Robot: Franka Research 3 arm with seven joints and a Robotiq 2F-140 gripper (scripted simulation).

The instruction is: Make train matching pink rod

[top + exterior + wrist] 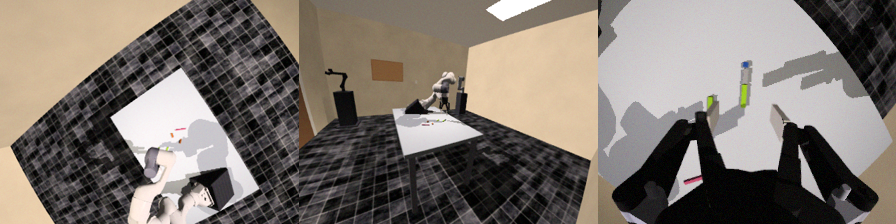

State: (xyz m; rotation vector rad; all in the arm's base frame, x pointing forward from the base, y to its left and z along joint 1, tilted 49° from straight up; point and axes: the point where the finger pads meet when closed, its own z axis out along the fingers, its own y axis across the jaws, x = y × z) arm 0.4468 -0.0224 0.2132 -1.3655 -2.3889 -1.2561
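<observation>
In the wrist view my gripper [745, 110] is open and empty above the white table. Just beyond the fingertips a lime rod [743, 95] lies flat, with a short grey rod [746, 76] and a small blue rod [746, 64] in line past its far end. Whether their ends touch is too small to tell. A second lime rod [710, 103] lies beside my left fingertip. The pink rod [693, 180] lies at the lower left, and is also seen in the top view [180, 129]. In the top view the arm hides the gripper, and only a bit of lime rod [167, 148] shows.
Two short orange rods [171, 134] [180, 141] lie near the pink rod. A dark box [216, 187] stands at the robot's base on the table's corner. The table edge runs well to the right of the rods in the wrist view.
</observation>
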